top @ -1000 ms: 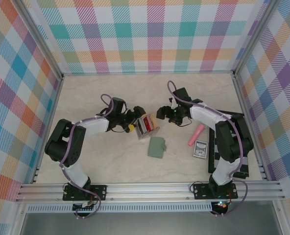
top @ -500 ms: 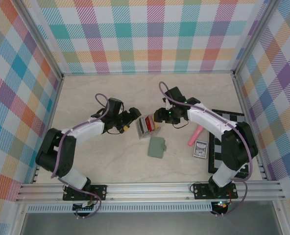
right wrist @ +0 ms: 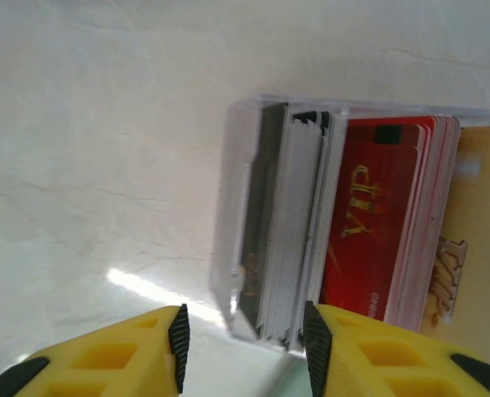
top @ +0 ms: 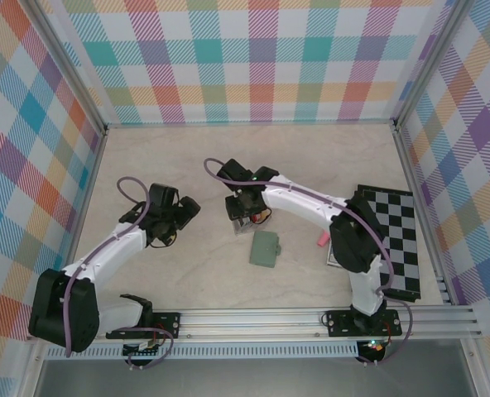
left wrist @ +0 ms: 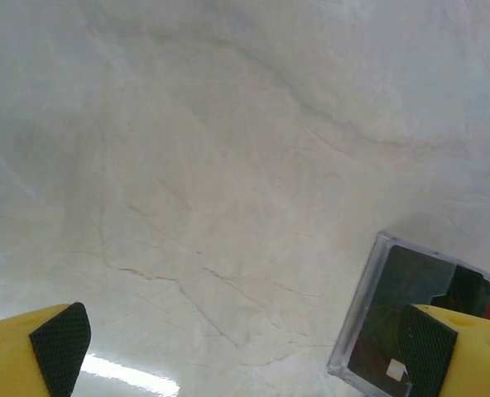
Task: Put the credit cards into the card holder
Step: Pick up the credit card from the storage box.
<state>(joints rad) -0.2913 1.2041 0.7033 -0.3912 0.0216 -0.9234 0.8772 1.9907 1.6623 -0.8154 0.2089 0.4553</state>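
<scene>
The credit cards stand upright in a clear rack [right wrist: 237,215]: a black and cream stack [right wrist: 286,223] on the left, red ones [right wrist: 377,223] in the middle, a tan one [right wrist: 477,231] on the right. My right gripper [right wrist: 243,347] points down over the rack [top: 249,217], open. Its pads straddle the near end of the black and cream stack, and the left pad [right wrist: 179,343] is still off the rack wall. The card holder [top: 266,249], a sage-green wallet, lies closed just below the rack. My left gripper [top: 189,208] hangs open to the rack's left, nothing between its fingers [left wrist: 59,351].
A checkerboard [top: 390,240] lies at the right. Under my right forearm peek the end of a pink stick [top: 319,241] and a corner of a playing-card box [top: 331,258]. The rack's corner with a black card [left wrist: 402,322] is near my left gripper's right finger.
My right arm has swung left over the rack and its jaws have narrowed around the left stack. My left arm has pulled back to the left, away from the rack.
</scene>
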